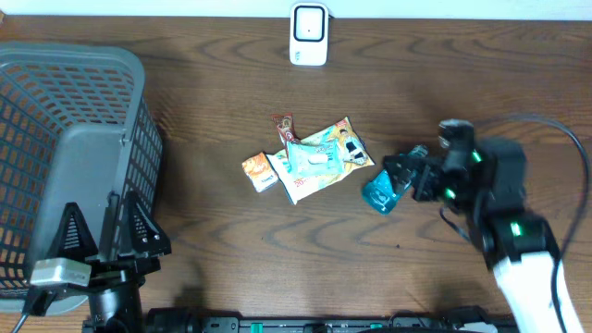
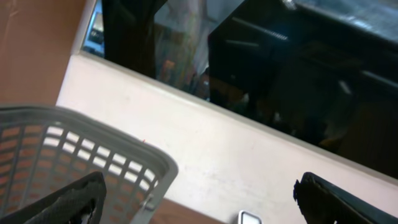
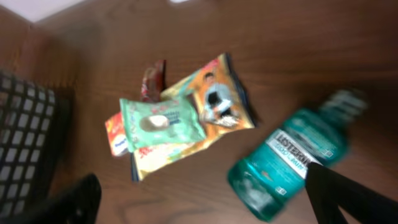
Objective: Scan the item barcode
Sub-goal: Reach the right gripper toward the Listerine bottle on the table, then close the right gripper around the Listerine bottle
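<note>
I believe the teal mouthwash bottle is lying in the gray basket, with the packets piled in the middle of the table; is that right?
Not quite: the teal mouthwash bottle lies on the table, just right of the packets, not in the gray basket. The overhead view shows this. The packets are indeed piled mid-table.

I see a dark brown wood-grain surface filling the overhead view, with a pale strip along its top edge. From the left wrist, a pale ledge crosses the frame diagonally. Above it, dark glossy panels carry dim reflections.
</note>
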{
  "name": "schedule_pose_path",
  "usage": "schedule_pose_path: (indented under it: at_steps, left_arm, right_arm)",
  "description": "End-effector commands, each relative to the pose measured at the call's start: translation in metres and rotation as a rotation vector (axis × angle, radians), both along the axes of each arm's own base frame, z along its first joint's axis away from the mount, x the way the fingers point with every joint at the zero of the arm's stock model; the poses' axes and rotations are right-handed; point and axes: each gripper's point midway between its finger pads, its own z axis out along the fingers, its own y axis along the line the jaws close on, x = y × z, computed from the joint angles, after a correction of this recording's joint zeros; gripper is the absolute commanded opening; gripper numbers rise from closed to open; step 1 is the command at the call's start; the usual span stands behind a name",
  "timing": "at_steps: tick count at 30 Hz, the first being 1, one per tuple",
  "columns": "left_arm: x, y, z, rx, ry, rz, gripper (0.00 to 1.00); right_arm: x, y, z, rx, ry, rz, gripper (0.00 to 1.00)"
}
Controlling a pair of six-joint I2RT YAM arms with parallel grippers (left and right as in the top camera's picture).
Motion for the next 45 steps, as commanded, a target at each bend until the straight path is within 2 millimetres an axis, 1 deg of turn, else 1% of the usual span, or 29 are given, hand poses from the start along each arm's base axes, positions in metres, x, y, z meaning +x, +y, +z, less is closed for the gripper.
schedule_pose_path:
  at_steps: [1, 4, 6, 7, 8, 9, 11, 13, 15, 16, 18, 21, 22, 23, 27, 30, 32, 33, 34, 36, 39, 41, 45]
  left_arm:
    - [-0.001, 0.004, -0.005, -0.005, 0.018, 0.024, 0.98]
    - [0.001, 0.001, -0.013, -0.001, 0.056, 0.008, 0.98]
    - [0.003, -0.006, -0.016, 0.01, 0.068, -0.035, 0.98]
    - [0.004, -0.011, -0.016, 0.017, 0.068, -0.06, 0.98]
    - [0.004, -0.017, -0.016, 0.026, 0.068, -0.095, 0.98]
    - [0.004, -0.022, -0.016, 0.035, 0.069, -0.126, 0.98]
    - [0.005, -0.032, -0.018, 0.054, 0.075, -0.177, 0.98]
    - [0.008, -0.04, -0.025, 0.074, 0.094, -0.221, 0.98]
    - [0.013, -0.046, -0.037, 0.096, 0.12, -0.256, 0.98]
    - [0.019, -0.047, -0.048, 0.093, 0.146, -0.262, 0.98]
    - [0.027, -0.047, -0.064, 0.088, 0.179, -0.263, 0.98]
    - [0.038, -0.047, -0.084, 0.083, 0.207, -0.265, 0.98]
    - [0.041, -0.046, -0.09, 0.082, 0.218, -0.264, 0.98]
    - [0.043, -0.046, -0.096, 0.08, 0.23, -0.265, 0.98]
    - [0.05, -0.046, -0.119, 0.072, 0.284, -0.267, 0.98]
    - [0.053, -0.046, -0.133, 0.067, 0.315, -0.269, 0.98]
    - [0.055, -0.046, -0.14, 0.065, 0.334, -0.27, 0.98]
    - [0.055, -0.046, -0.144, 0.062, 0.348, -0.27, 0.98]
    - [0.055, -0.046, -0.146, 0.061, 0.357, -0.271, 0.98]
    - [0.054, -0.046, -0.15, 0.059, 0.37, -0.272, 0.98]
    - [0.054, -0.046, -0.154, 0.056, 0.388, -0.272, 0.98]
    - [0.054, -0.046, -0.156, 0.055, 0.395, -0.273, 0.98]
    - [0.054, -0.046, -0.156, 0.055, 0.396, -0.273, 0.98]
  right_arm:
    - [0.02, 0.033, -0.002, -0.081, 0.072, 0.157, 0.99]
    - [0.034, 0.056, -0.012, -0.053, 0.105, 0.22, 0.99]
    - [0.04, 0.074, -0.017, -0.005, 0.1, 0.28, 0.99]
    - [0.043, 0.085, -0.02, 0.018, 0.091, 0.322, 0.96]
    - [0.043, 0.095, -0.023, 0.032, 0.085, 0.367, 0.9]
    - [0.042, 0.104, -0.027, 0.023, 0.081, 0.393, 0.86]
    - [0.042, 0.115, -0.037, -0.034, 0.072, 0.403, 0.88]
    - [0.043, 0.12, -0.045, -0.133, 0.052, 0.377, 0.89]
    - [0.047, 0.115, -0.052, -0.268, 0.031, 0.284, 0.96]
    - [0.047, 0.111, -0.055, -0.338, 0.024, 0.224, 0.97]
    - [0.045, 0.102, -0.058, -0.405, 0.035, 0.125, 0.98]
    - [0.037, 0.095, -0.063, -0.412, 0.085, 0.023, 0.96]
    - [0.035, 0.094, -0.065, -0.4, 0.107, -0.002, 0.97]
    - [0.032, 0.092, -0.066, -0.386, 0.129, -0.029, 0.99]
    - [0.027, 0.082, -0.072, -0.362, 0.194, -0.108, 0.99]
    - [0.023, 0.07, -0.077, -0.366, 0.243, -0.159, 0.99]
    - [0.018, 0.06, -0.081, -0.365, 0.286, -0.205, 0.99]
    - [0.015, 0.051, -0.084, -0.366, 0.322, -0.246, 0.99]
    - [0.014, 0.046, -0.085, -0.367, 0.339, -0.266, 0.99]
    - [0.017, 0.039, -0.085, -0.364, 0.344, -0.285, 0.99]
    - [0.018, 0.036, -0.085, -0.368, 0.345, -0.287, 0.99]
    - [0.018, 0.035, -0.085, -0.397, 0.332, -0.256, 0.99]
    - [0.021, 0.035, -0.084, -0.403, 0.318, -0.25, 0.99]
